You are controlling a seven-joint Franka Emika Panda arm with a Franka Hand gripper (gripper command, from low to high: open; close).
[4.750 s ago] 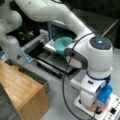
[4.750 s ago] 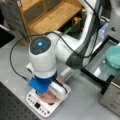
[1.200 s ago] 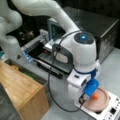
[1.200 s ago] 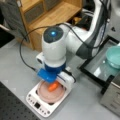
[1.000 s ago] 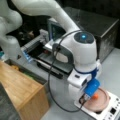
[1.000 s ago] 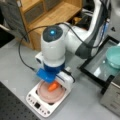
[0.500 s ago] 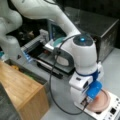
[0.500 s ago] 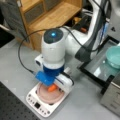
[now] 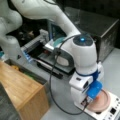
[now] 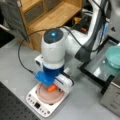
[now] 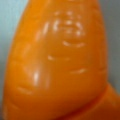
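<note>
An orange carrot (image 10: 52, 88) lies on a pink plate (image 10: 46, 97) that rests on a white scale (image 10: 35, 103). My gripper (image 10: 55, 84) hangs straight down over the plate, right at the carrot, under the blue and white wrist. The wrist view is filled by the carrot (image 11: 60, 60), very close to the camera; no fingers show there. In a front view the wrist body hides most of the carrot, and the plate (image 9: 103, 101) and scale (image 9: 113, 112) show beside it.
A wooden shelf unit (image 10: 50, 12) stands behind the scale, also seen as a wooden box (image 9: 22, 92). A teal bowl (image 10: 113, 56) sits on a dark tray (image 10: 97, 66) beside a metal box (image 9: 102, 27). A black cable (image 9: 53, 87) loops off the wrist.
Since 4.8 s ago the wrist has shifted sideways over the scale and the carrot has come into sight on the plate. Over the last second the arm has barely moved.
</note>
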